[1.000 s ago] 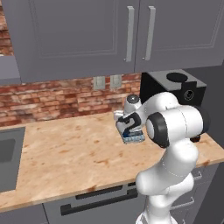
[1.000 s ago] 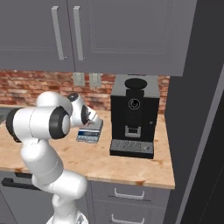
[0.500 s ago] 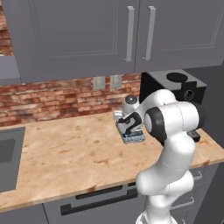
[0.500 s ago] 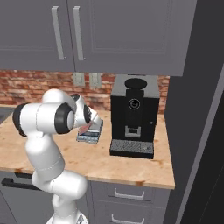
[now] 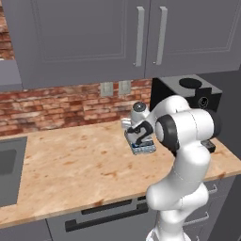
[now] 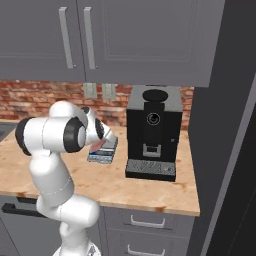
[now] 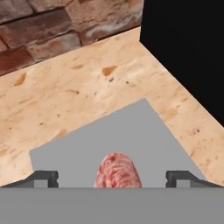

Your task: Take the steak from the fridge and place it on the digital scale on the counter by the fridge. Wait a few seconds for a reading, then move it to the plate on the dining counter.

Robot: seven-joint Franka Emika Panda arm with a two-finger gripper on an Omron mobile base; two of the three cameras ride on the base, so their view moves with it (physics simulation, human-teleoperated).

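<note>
The two-finger gripper (image 7: 112, 177) stands with its jaws spread wide, both dark fingertips (image 7: 43, 177) well clear of the pinkish-red, marbled oval steak (image 7: 117, 171) between them. A second ago the jaws were nearly closed on the meat; they have since parted, so the steak now rests released on the flat grey top of the small rectangular digital scale (image 7: 109, 140). By this judgement the weighing step has begun, and the wait for a reading and the carry to the plate remain.

In the left base view the scale (image 5: 140, 145) shows as a thin pale blue-grey slab on the light wood-grain worktop (image 5: 70, 160), below the hand. In the right base view a sliver of red at the scale (image 6: 103, 153) is probably the steak (image 6: 98, 145), though the white arm hides most of it.

The black boxy coffee machine (image 6: 154, 131) stands just beside the scale, matte and hard-edged. Behind runs a rough red brick backsplash (image 5: 52, 106).
</note>
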